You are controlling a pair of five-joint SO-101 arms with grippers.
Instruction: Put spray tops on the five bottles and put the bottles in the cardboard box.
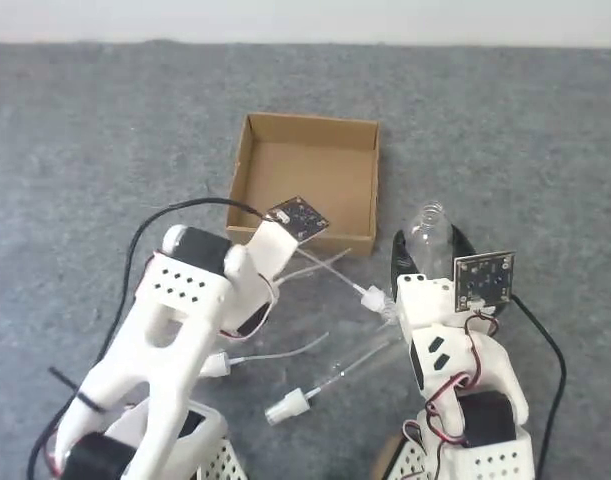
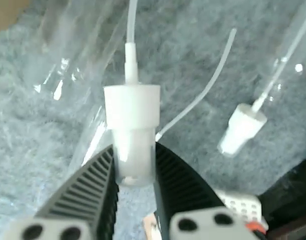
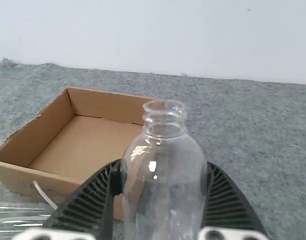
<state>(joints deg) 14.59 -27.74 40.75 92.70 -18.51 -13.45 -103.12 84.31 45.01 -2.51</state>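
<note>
ribbed black jaws of the left gripper (image 2: 134, 150) are pressed onto the narrow end of a white spray top (image 2: 131, 107). its wider collar and thin, limp dip tube point away past the fingertips. the right gripper (image 3: 162, 170) pinches a clear bottle (image 3: 164, 130) upright below its rounded shoulders, the open ridged neck above the jaws and the cardboard box (image 3: 87, 145) lying beyond it.

the risks look like these. the smooth, hard top is held on a small patch, so it could pivot or slip when pushed. the bendy tube may miss the narrow neck and buckle against the rim. the slick, curved bottle could twist in its grip under the pressing force.

another spray top (image 2: 241, 129) lies on the fuzzy grey carpet (image 1: 505, 130) beside the left gripper.
</note>
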